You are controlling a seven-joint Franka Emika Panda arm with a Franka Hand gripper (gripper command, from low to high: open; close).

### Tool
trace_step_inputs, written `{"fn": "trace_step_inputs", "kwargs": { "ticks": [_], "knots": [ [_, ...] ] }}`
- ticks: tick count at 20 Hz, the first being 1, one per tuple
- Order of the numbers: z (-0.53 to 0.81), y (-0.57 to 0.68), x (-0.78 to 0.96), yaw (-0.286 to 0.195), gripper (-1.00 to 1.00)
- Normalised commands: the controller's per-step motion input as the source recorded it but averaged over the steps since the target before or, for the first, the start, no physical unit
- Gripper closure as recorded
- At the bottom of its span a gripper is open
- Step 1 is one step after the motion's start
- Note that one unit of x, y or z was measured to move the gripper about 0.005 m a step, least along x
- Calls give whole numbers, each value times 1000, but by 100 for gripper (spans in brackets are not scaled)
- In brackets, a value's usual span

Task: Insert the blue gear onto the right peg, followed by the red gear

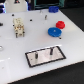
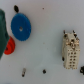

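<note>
The blue gear point(image 1: 54, 32) lies flat on the white table, towards the exterior view's right, and the smaller red gear point(image 1: 60, 24) sits just behind it. The wrist view looks down on both from well above: the blue gear point(image 2: 21, 26) and, close beside it, the red gear point(image 2: 10, 46). Nearer the front stands the grey black-rimmed plate point(image 1: 44, 61) with two dark upright pins. The right peg point(image 1: 50, 50) is bare, and so is the other pin point(image 1: 37, 54). No gripper fingers show in either view.
A beige connector block point(image 1: 19, 26) stands at the exterior view's left, and the connector block point(image 2: 71, 50) also shows in the wrist view. Small dark bits point(image 1: 46, 16) point(image 2: 44, 71) dot the table. A dark teal shape point(image 2: 1, 25) sits at the wrist picture's edge.
</note>
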Motion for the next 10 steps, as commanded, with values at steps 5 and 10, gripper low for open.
{"fn": "trace_step_inputs", "kwargs": {
  "ticks": [5,10],
  "knots": [
    [-65,671,-450,0,-100],
    [-195,638,-343,0,-100]
  ]
}}
